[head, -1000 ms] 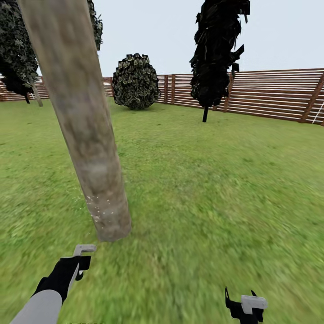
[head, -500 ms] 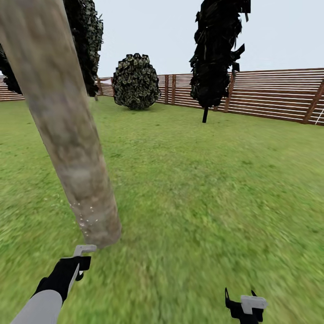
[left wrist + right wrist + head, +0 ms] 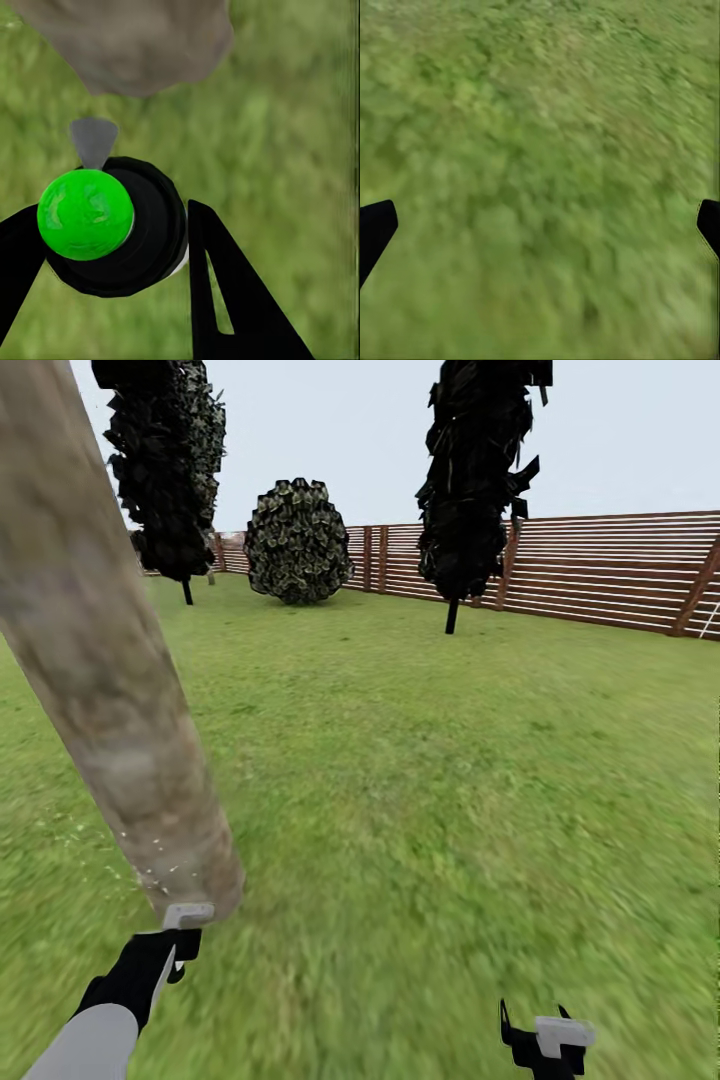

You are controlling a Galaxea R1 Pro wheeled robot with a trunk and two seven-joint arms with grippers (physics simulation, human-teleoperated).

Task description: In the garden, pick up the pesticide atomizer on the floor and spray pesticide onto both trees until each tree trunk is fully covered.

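Observation:
A thick mottled grey-brown tree trunk leans across the left of the head view, with white specks low on its bark. Its base lies just ahead of the nozzle in the left wrist view. My left gripper is shut on the pesticide atomizer, a dark round body whose top dot looks green here. The gripper's own light-grey bracket sits right at the trunk's foot. My right gripper hangs open over bare grass, its fingertips far apart.
Grass lawn all around. A round shrub and two dark thin-stemmed trees stand far back before a brown slatted fence. Open grass stretches to the right of the trunk.
The whole picture has shifted: the camera moved, so the trunk now sits further left and closer to my left gripper's bracket. A dark tree has come out from behind it. Both arms hold the same pose.

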